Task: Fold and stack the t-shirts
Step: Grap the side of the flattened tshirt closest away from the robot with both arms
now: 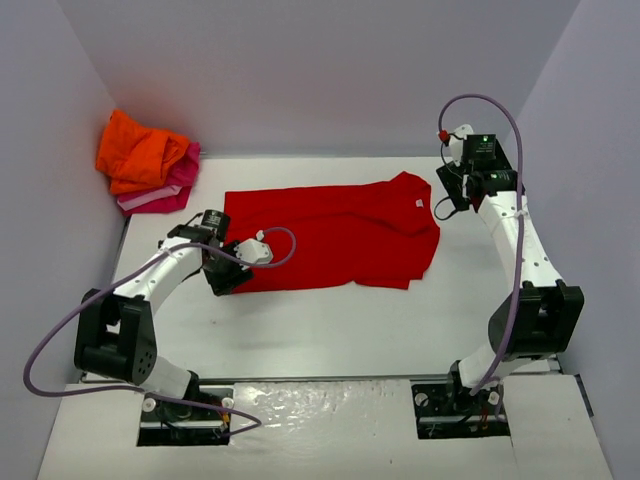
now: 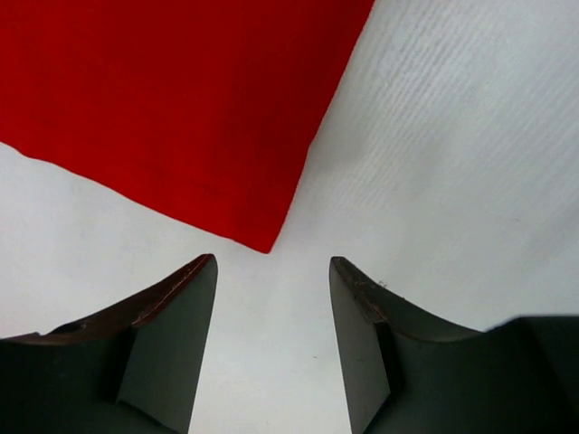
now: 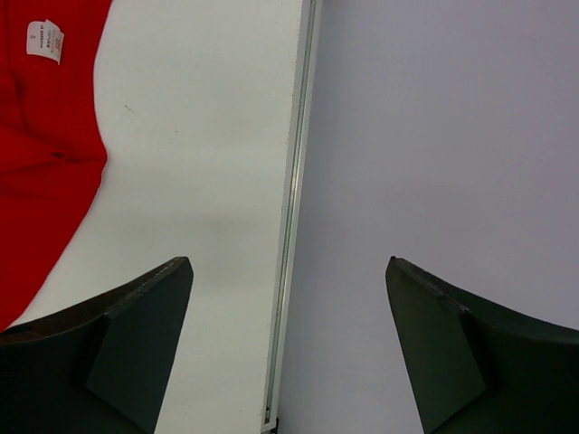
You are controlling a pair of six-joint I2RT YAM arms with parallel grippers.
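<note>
I count three t-shirts on the white table. One red t-shirt lies spread flat across the middle, its single white neck label at the right end. One orange t-shirt sits crumpled on top of one pink t-shirt in the far left corner, well apart from the red one. Both of my grippers are empty. The left gripper, jaws partly apart, hovers just beside the red shirt's near left corner. The right gripper, jaws wide, hangs over the table's right edge near the collar.

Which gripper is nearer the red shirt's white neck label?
Right. The right gripper hovers just off the red shirt's collar end near the label; the left gripper is at the opposite hem corner.
</note>
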